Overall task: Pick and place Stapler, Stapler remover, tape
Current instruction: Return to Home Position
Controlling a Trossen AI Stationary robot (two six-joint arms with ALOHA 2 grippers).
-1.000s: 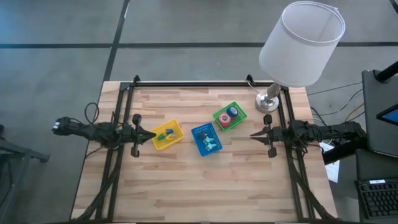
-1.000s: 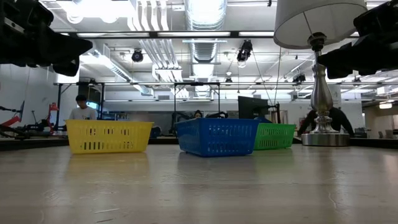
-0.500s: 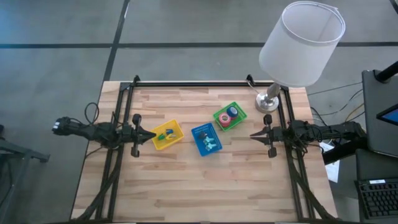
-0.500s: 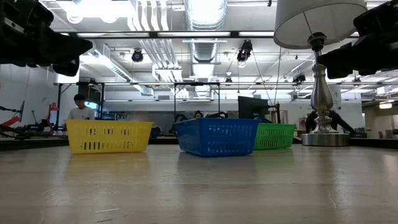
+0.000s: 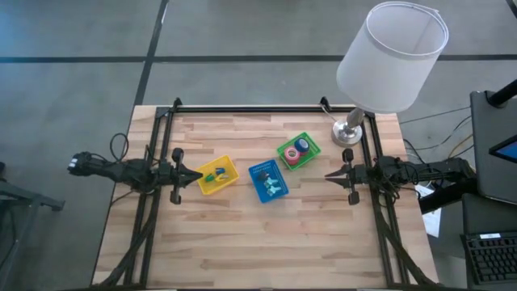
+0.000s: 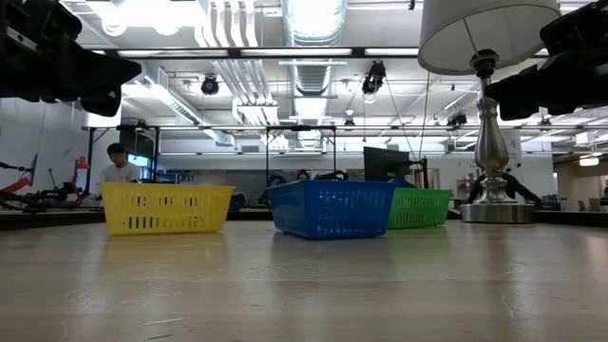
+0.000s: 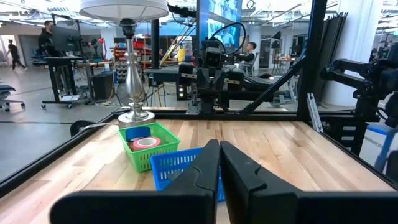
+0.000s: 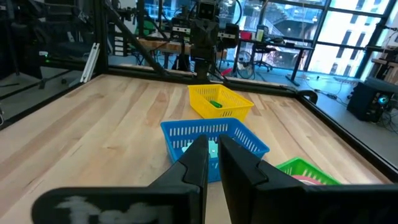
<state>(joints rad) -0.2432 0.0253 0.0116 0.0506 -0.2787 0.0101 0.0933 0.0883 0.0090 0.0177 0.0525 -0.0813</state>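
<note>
Three small bins stand on the wooden table. The yellow bin [image 5: 216, 175] holds small green, blue and yellow items. The blue bin [image 5: 267, 181] holds pale items. I cannot tell which of these is the stapler or the stapler remover. The green bin [image 5: 297, 150] holds the tape [image 7: 146, 142], one red-pink roll and one blue roll. My left gripper [image 5: 198, 174] hangs level by the table's left edge, shut and holding nothing, its tips close to the yellow bin. My right gripper [image 5: 327, 175] hangs level by the right edge, shut and holding nothing.
A table lamp stands on its silver base [image 5: 347, 133] at the far right corner, and its white shade [image 5: 392, 56] overhangs that corner. A black frame [image 5: 250, 107] runs along the table's far and side edges. Bare wood lies along the near half of the table [image 5: 258, 242].
</note>
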